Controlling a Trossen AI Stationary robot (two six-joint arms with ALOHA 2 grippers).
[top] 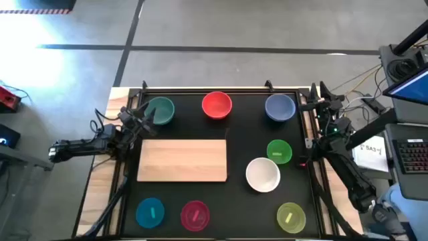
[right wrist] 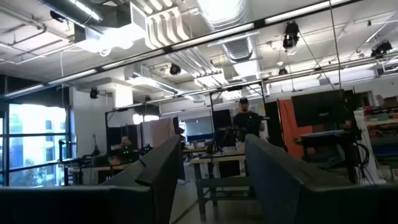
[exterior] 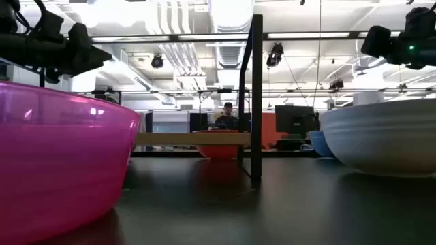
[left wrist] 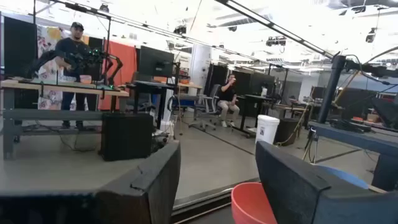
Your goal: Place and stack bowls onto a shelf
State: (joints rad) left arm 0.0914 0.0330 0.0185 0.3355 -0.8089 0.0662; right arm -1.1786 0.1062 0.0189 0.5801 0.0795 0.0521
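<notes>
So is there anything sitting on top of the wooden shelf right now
No. In the high view the shelf lies bare, with all the bowls around it on the black table. The nearest is the dark green bowl. What lies under the board is covered and cannot be seen.

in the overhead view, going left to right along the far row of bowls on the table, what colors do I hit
dark green bowl → red bowl → blue bowl

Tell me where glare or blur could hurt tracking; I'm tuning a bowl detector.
High view: window glare washes the floor at top left, bowls evenly lit. Low view: the magenta bowl and white bowl loom close and soft-edged. Wrist views: bright ceiling lights overhead.
</notes>
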